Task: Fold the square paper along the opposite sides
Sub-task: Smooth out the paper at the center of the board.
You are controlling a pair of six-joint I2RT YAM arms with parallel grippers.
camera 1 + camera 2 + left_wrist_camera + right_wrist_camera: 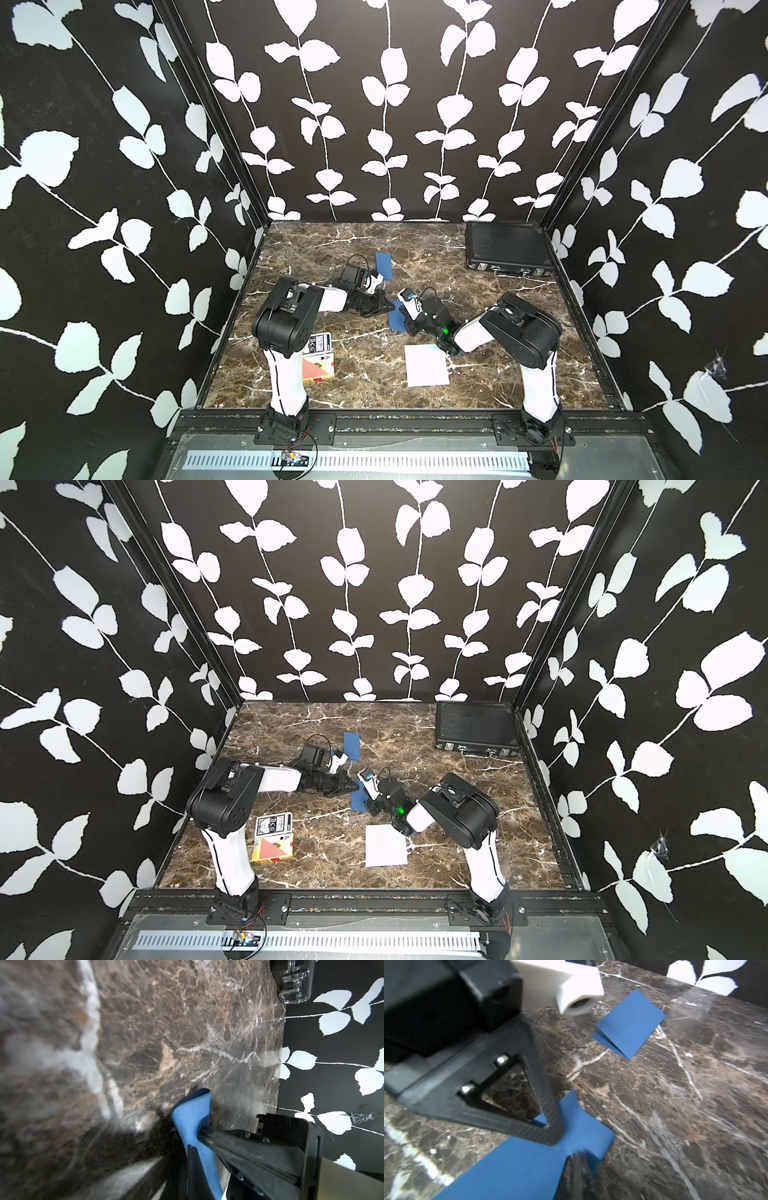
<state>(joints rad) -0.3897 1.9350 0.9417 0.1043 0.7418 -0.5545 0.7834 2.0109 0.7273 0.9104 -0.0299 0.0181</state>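
A blue square paper (397, 319) (359, 802) lies on the middle of the marble table, bent between my two grippers. My left gripper (388, 306) (353, 786) comes in from the left and is shut on one edge; the sheet curls up past its fingertip (550, 1126). From the right, my right gripper (407, 323) (371, 806), shut, presses on the neighbouring edge. In the right wrist view its shut jaws (576, 1156) press on the blue paper (519, 1163). The left wrist view shows the paper (193, 1113) standing curled beside my left gripper (192, 1159).
A folded blue paper (384, 266) (352, 746) (629, 1022) lies behind the left gripper. A white square sheet (426, 365) (385, 845) lies flat near the front. Two playing-card boxes (318, 357) (274, 833) sit front left. A black case (505, 249) (473, 727) (295, 980) stands back right.
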